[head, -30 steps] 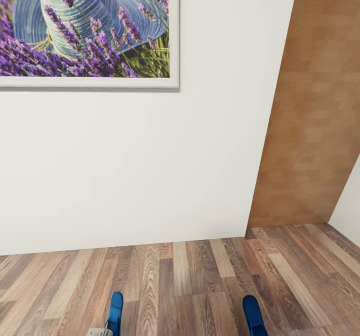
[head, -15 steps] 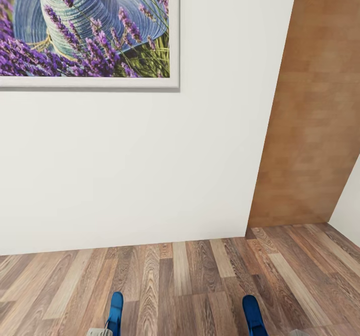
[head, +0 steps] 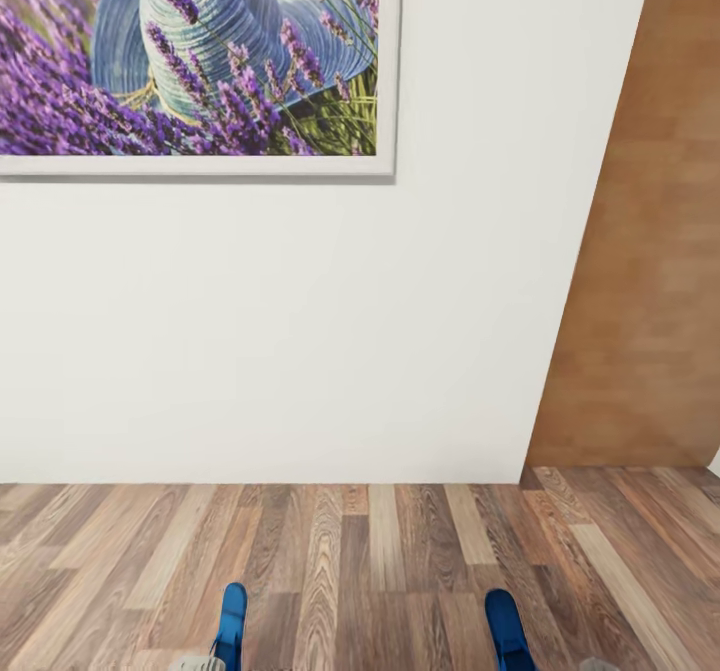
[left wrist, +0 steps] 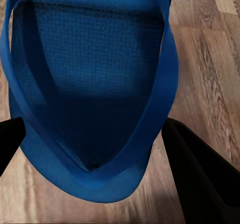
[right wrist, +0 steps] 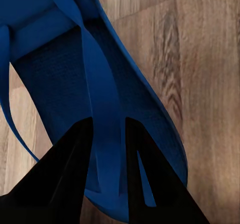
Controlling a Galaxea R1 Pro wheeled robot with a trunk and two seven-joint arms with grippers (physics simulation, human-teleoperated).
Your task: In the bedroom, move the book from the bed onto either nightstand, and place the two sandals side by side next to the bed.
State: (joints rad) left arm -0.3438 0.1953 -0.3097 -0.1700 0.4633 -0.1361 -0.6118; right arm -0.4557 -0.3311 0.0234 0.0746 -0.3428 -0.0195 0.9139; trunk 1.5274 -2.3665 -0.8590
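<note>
Two bright blue flip-flop sandals, one (left wrist: 95, 98) loosely between the left fingers (left wrist: 200, 179) and one (right wrist: 95, 93) pinched by its strap in the right fingers (right wrist: 65, 184), low in the head view, should be carried level above the wood-plank floor (head: 400, 551).

A bright blue sandal (right wrist: 60, 88) hangs in the grip of the right tool (right wrist: 107, 149) above a wood-plank floor (right wrist: 200, 68). The tool's two black fingers (right wrist: 65, 174) rise from the near edge of the frame and close on one of the sandal's blue straps (right wrist: 102, 124), which runs down between them. The sandal's woven, textured footbed faces the camera, with a second thin strap curving along its outer edge. Behind it, brown planks with dark grain and pale streaks run across the frame, their seams plainly visible beside the sandal's rounded edge.
</note>
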